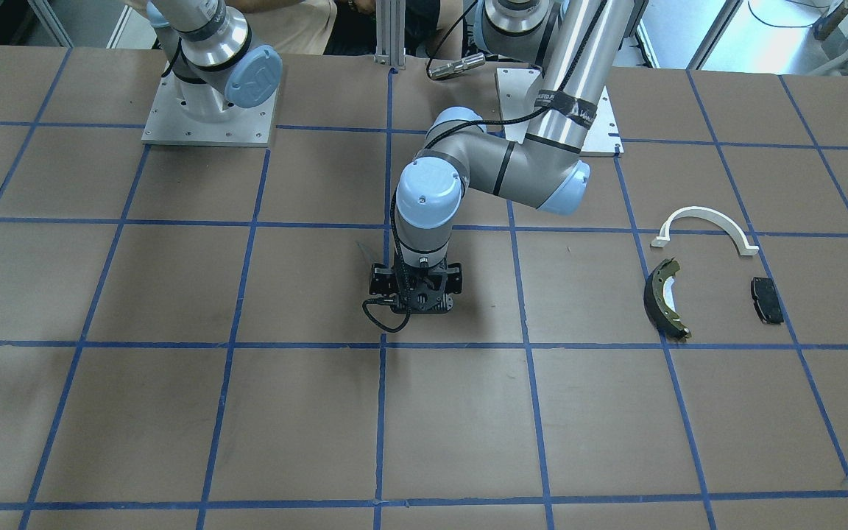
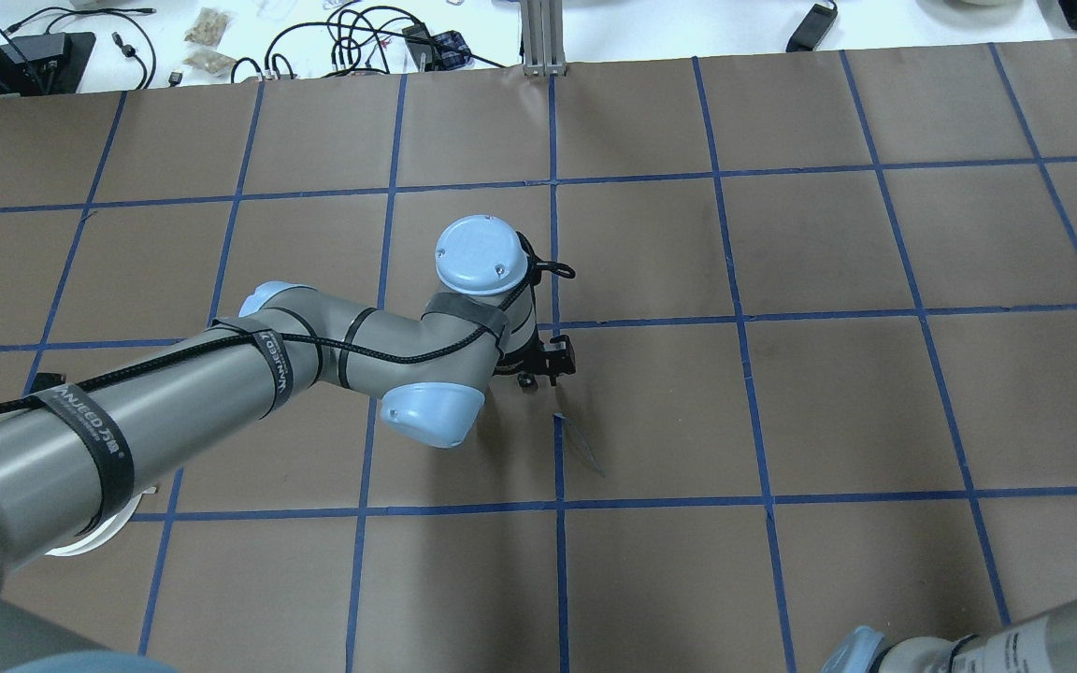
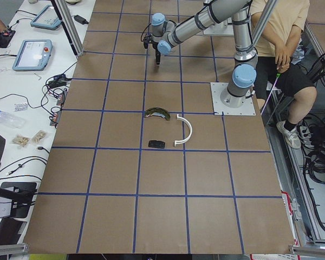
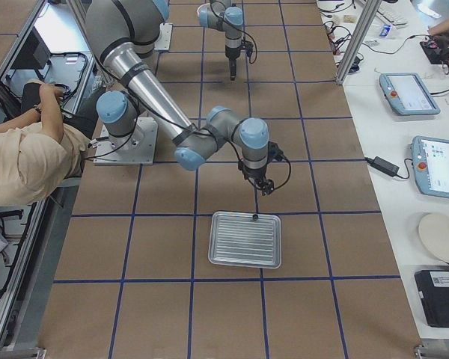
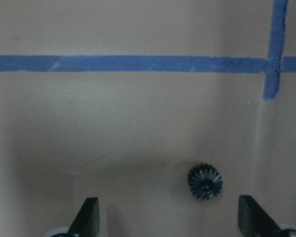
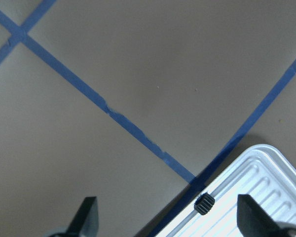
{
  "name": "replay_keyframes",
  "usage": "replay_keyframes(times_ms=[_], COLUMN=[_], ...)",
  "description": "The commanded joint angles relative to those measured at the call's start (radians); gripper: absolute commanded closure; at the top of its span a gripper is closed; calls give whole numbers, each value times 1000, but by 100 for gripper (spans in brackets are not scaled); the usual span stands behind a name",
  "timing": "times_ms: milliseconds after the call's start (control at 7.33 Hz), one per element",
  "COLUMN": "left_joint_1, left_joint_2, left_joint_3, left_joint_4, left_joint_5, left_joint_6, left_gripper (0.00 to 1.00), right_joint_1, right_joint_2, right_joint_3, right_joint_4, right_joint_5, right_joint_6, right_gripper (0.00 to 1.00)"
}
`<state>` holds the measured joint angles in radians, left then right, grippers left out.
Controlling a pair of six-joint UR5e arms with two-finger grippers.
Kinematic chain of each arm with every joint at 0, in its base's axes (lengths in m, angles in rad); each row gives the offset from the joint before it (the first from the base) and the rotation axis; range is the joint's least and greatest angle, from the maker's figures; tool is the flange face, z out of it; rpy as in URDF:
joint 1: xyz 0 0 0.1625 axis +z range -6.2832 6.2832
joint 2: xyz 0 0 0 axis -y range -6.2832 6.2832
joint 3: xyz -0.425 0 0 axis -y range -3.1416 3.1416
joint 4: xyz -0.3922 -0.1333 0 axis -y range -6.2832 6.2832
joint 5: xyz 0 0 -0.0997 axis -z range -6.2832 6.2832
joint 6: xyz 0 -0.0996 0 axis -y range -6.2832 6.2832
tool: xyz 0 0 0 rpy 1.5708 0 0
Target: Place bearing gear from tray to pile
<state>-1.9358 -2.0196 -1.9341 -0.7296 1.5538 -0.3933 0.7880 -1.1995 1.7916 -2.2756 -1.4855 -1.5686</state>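
A small black toothed gear (image 5: 205,181) lies on the brown table between the fingers of my left gripper (image 5: 167,217), which is open and hovers low over it near the table's middle (image 1: 417,294). The pile lies well off to the side: a white half-ring bracket (image 1: 704,221), a dark brake shoe (image 1: 663,298) and a black pad (image 1: 766,299). My right gripper (image 6: 167,217) is open and empty above the corner of the ribbed metal tray (image 6: 266,197). A second small black gear (image 6: 203,203) rests on that tray's rim (image 4: 254,217).
Blue tape lines grid the brown table. Both arm bases (image 1: 207,110) stand on metal plates at the robot's side. A person sits beside the robot (image 4: 30,157). Tablets and cables lie on the side benches (image 4: 438,164).
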Motion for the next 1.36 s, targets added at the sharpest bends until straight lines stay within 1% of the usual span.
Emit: replay_keyframes(times_ms=[0, 136, 273, 409, 545, 682, 818, 955, 1227], left_joint_1=[-2, -2, -5, -5, -6, -6, -6, -5, 12], left_joint_2=[7, 13, 6, 5, 7, 13, 10, 30, 82], left_joint_3=[0, -3, -5, -3, -5, -3, 0, 6, 36], left_joint_4=[16, 7, 4, 4, 4, 2, 2, -17, -81], left_joint_5=[5, 5, 8, 8, 8, 8, 8, 8, 8], left_joint_6=[11, 28, 28, 27, 27, 27, 27, 28, 36], left_gripper=[0, 14, 35, 59, 71, 85, 89, 92, 93], right_joint_1=[-30, -30, -30, -30, -30, -30, -30, -30, -30], right_joint_2=[96, 118, 135, 173, 191, 193, 190, 192, 195], right_joint_3=[-46, -61, -64, -75, -93, -101, -95, -87, -84], right_joint_4=[-68, -67, -79, -115, -116, -111, -104, -101, -102], right_joint_5=[11, 11, 11, 11, 8, -5, -5, -4, -5], right_joint_6=[-265, -377, -458, -522, -662, -698, -700, -700, -702], right_gripper=[0, 0, 0, 0, 0, 0, 0, 0, 0])
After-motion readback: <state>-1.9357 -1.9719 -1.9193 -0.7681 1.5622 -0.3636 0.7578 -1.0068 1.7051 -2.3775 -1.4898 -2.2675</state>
